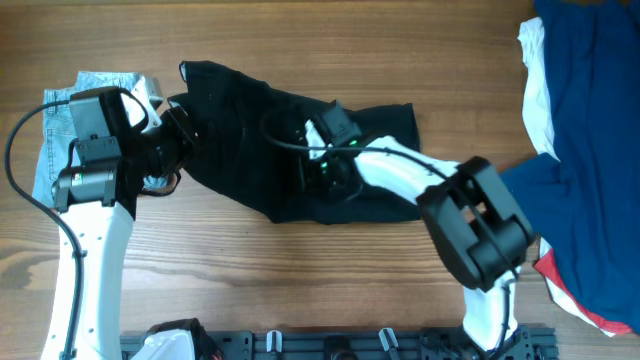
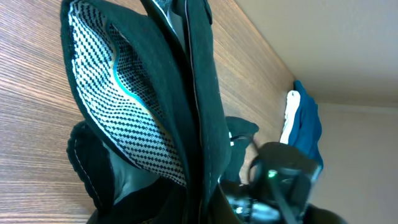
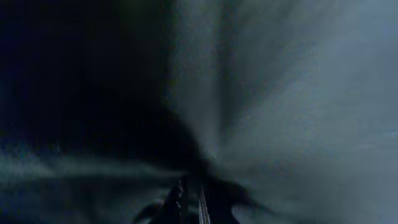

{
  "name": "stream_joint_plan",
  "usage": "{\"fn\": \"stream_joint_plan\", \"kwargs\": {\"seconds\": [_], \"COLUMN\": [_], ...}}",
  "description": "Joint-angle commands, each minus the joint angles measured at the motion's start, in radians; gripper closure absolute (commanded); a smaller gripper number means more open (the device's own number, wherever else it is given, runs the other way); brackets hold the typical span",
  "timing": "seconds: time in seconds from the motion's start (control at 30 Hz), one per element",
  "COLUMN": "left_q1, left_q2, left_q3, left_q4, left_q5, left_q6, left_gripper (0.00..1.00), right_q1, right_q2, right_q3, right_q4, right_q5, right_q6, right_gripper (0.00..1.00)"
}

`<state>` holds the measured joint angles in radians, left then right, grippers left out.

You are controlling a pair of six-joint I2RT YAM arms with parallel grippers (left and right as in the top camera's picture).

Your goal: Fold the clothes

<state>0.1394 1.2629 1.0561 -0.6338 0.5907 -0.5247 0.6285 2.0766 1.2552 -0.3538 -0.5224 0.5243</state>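
Progress is judged early, with no finished fold seen. The black shorts [image 1: 250, 120] are found rumpled and spread across the middle of the table [image 1: 300, 280], between the denim shorts [image 1: 60, 130] at the left and the blue and white garments [image 1: 590, 100] at the far right. Their left edge, with the pocket lining [image 2: 118, 106] exposed, is pinched and raised by the closed left gripper [image 1: 172, 128]. The right gripper [image 1: 330, 170] is buried in cloth near the middle, and its fingers are closed. Flattening and all folds are left.

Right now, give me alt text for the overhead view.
Black shorts lie rumpled on a wooden table, the left gripper at their left end, the right gripper at their middle. Denim shorts lie far left, blue garments far right.
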Motion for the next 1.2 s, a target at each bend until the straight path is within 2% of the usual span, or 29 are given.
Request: {"fn": "stream_joint_plan", "kwargs": {"seconds": [0.0, 0.13, 0.27, 0.4, 0.6, 0.7, 0.8, 0.97, 1.17], "left_q1": [0.001, 0.001, 0.001, -0.001, -0.050, -0.095, -0.160, -0.258, -0.357], "left_q2": [-0.020, -0.020, -0.020, -0.019, -0.019, -0.018, -0.006, 0.042, 0.111], "left_q3": [0.026, 0.026, 0.026, 0.026, 0.026, 0.026, 0.026, 0.026, 0.026], "left_q4": [0.021, 0.026, 0.037, 0.039, 0.044, 0.044, 0.047, 0.068, 0.141], "left_q5": [0.034, 0.034, 0.034, 0.034, 0.001, -0.035, -0.082, -0.100, -0.106], "left_q6": [-0.016, -0.016, -0.016, -0.016, -0.016, -0.016, -0.016, -0.021, -0.088], "left_gripper": [0.96, 0.96, 0.96, 0.96, 0.96, 0.96, 0.95, 0.96, 0.96], "right_q1": [0.069, 0.105, 0.079, -0.020, -0.217, -0.307, -0.370, -0.381, -0.381], "right_q2": [0.026, 0.026, 0.007, -0.074, -0.221, -0.235, -0.221, -0.219, -0.219], "right_q3": [-0.008, -0.008, -0.008, -0.008, -0.008, -0.008, -0.023, -0.098, -0.179], "right_q4": [0.043, 0.065, 0.031, -0.039, -0.221, -0.317, -0.424, -0.417, -0.367], "right_q5": [-0.063, -0.063, -0.062, -0.039, 0.109, 0.147, 0.293, 0.394, 0.397], "right_q6": [0.028, 0.028, 0.025, -0.003, -0.060, -0.136, -0.162, -0.186, -0.183], "right_gripper": [0.92, 0.92, 0.89, 0.87, 0.86, 0.86, 0.87, 0.87, 0.86]}}
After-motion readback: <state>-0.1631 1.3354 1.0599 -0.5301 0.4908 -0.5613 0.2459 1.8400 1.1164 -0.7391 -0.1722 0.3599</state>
